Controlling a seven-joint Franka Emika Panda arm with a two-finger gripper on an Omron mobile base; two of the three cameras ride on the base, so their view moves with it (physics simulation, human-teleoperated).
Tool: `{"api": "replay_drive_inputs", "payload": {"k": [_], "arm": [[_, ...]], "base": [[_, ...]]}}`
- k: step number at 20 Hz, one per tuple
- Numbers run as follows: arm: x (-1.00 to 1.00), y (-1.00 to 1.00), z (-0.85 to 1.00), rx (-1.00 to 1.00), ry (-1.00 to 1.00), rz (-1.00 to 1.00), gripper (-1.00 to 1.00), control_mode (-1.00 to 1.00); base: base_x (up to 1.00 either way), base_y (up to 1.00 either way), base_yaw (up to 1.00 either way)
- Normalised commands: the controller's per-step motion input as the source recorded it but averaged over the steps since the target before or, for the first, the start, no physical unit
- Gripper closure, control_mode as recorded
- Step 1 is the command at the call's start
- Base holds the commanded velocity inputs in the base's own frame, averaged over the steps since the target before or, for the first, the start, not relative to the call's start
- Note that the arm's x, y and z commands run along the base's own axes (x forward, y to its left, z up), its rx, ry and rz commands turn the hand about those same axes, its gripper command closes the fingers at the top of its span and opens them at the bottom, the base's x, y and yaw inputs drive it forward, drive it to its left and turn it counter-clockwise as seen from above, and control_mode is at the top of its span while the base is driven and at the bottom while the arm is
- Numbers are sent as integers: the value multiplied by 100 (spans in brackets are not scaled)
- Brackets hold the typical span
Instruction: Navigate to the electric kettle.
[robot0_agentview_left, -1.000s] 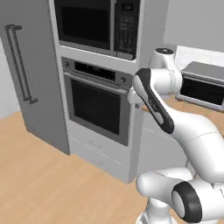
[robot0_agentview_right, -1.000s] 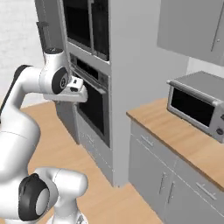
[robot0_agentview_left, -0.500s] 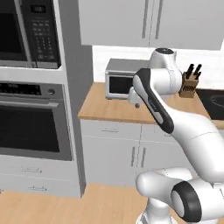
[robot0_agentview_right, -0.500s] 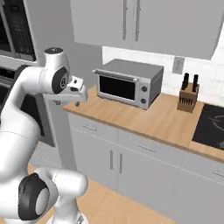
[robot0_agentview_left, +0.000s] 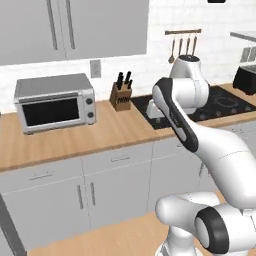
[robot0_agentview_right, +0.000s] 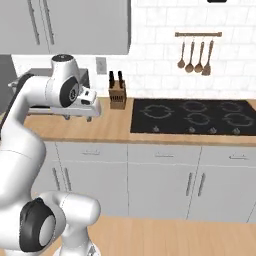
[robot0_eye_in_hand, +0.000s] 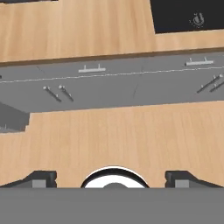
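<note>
The electric kettle is out of view. My gripper (robot0_agentview_right: 79, 116) hangs in front of the counter's left part, near the toaster oven (robot0_agentview_left: 54, 102), pointing down. In the hand view my gripper (robot0_eye_in_hand: 113, 179) is open, its two dark fingertips (robot0_eye_in_hand: 41, 179) set wide apart with nothing between them. Below them lie the wooden floor (robot0_eye_in_hand: 113, 135), the grey cabinet fronts (robot0_eye_in_hand: 131, 87) and the wooden counter (robot0_eye_in_hand: 78, 26).
A knife block (robot0_agentview_right: 117, 95) stands on the wooden counter (robot0_agentview_left: 115, 130) beside a black cooktop (robot0_agentview_right: 192, 116). Utensils (robot0_agentview_right: 195, 52) hang on the tiled wall. A black toaster sits at the far right. Grey cabinets run above and below.
The whole scene has slid left as the base moved right: the wall ovens are gone from view, and the knife block, cooktop and toaster have come in. The arm's pose is unchanged.
</note>
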Motion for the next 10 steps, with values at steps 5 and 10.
{"api": "replay_drive_inputs", "payload": {"k": [5, 10], "arm": [[0, 0, 0, 0, 0, 0, -100, 100], [0, 0, 0, 0, 0, 0, -100, 100]], "base": [[51, -80, -58], [79, -87, -43]]}}
